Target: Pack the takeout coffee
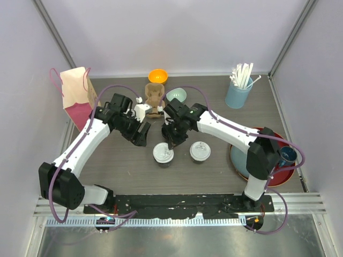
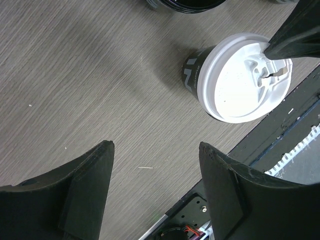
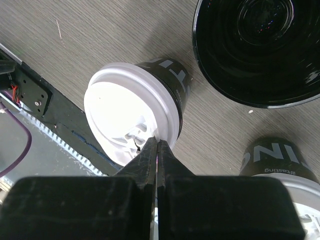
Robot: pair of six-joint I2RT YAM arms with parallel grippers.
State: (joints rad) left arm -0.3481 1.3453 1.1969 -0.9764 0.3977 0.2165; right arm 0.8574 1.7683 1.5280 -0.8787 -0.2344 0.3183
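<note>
— What do we have, biggest first?

— We see the grey wood-grain table point(image 1: 123, 166). A pink and tan paper bag point(image 1: 76, 99) stands upright at its far left, and a red tray point(image 1: 281, 176) lies on its right side. The right wrist view also gives us a black bowl point(image 3: 260, 45) on the table.

— And where is the coffee?

— We count two black cups with white lids, both upright on the table in front of the arm bases and well apart from the bag. The left cup point(image 1: 163, 153) and the right cup point(image 1: 200, 152) stand side by side without touching. The bowl sits near both.

— The hands?

— We find the left gripper point(image 2: 156, 147) spread wide over bare table beside the left cup, holding nothing. The right gripper point(image 3: 157, 142) has its fingers pressed together, their tips at the edge of the left cup's lid point(image 2: 242, 77), by the sip tab. We cannot tell whether they press on it.
</note>
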